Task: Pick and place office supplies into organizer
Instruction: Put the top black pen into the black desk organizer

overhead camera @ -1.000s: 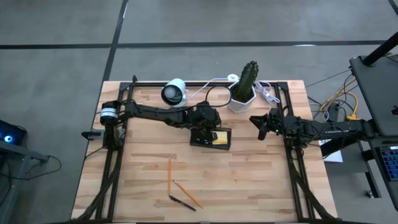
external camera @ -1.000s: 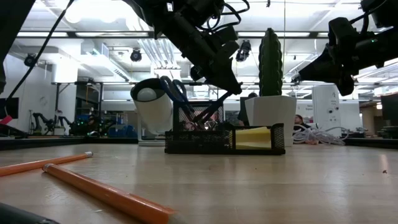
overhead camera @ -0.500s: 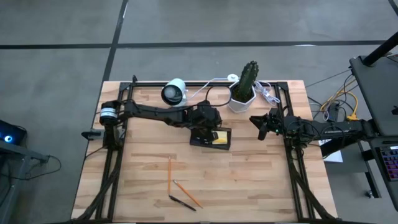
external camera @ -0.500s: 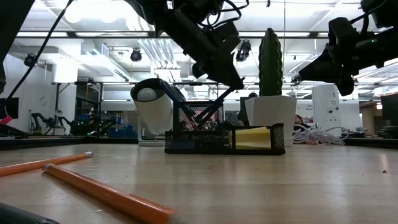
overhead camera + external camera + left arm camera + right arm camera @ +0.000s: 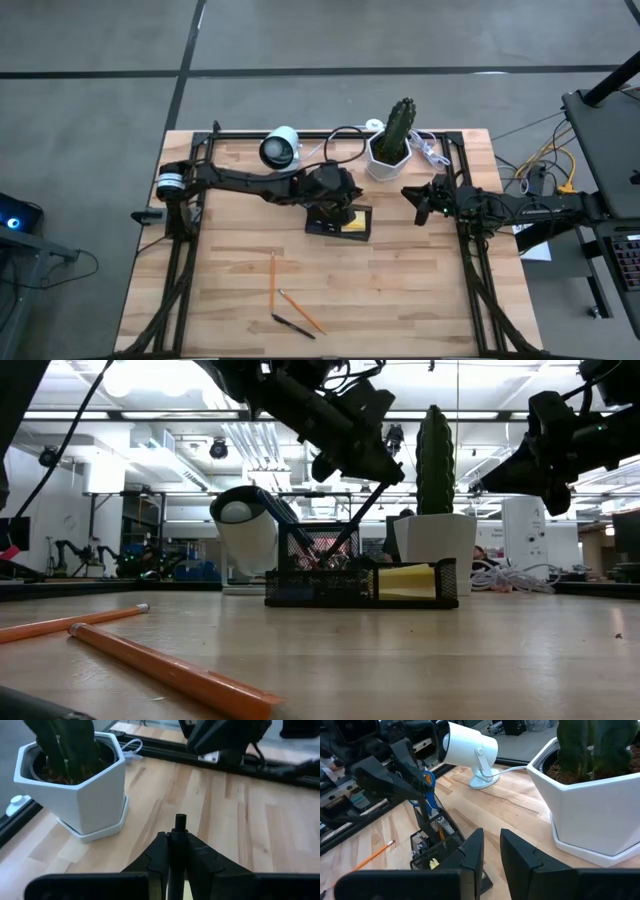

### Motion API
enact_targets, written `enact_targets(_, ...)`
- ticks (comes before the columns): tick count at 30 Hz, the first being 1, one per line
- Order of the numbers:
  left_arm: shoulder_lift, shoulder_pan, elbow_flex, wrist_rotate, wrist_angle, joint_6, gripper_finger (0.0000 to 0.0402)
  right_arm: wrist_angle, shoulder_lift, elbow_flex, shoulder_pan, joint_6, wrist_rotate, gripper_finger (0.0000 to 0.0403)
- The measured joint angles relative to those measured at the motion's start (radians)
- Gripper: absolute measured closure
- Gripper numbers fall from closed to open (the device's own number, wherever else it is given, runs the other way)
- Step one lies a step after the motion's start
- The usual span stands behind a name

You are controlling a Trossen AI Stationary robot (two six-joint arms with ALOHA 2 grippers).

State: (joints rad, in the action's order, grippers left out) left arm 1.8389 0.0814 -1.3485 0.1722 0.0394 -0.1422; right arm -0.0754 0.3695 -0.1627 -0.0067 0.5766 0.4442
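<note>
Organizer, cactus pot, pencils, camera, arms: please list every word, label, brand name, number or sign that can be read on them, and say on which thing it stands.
None can be read in any view.
Organizer: black mesh, no lettering seen.
Cactus pot: plain white, no text.
Orange pencils: any print too blurred to read.
White camera: no mark visible.
Left gripper and the thin dark pen it holds: no label seen.

Your left arm reached in from the table's left edge toward its middle, wrist angled downward. Your left gripper [image 5: 178,851] had its fingers [image 5: 159,854] pressed together on a thin black pen [image 5: 180,822]. Your right arm lay low along the right side, raised off the surface, and your right gripper [image 5: 422,204] pointed inward with a narrow gap between its fingers [image 5: 472,851], holding nothing.
</note>
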Motion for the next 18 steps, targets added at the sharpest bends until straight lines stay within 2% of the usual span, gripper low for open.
enact_targets(9,-0.009,0.000,0.117,0.018,0.170,-0.061,0.0372,-0.022,0.000,0.000,0.000,0.004,-0.010,0.0349)
enact_targets(18,-0.019,-0.001,0.131,0.040,0.186,-0.043,0.0372,-0.034,0.000,0.000,0.000,0.007,-0.010,0.0349)
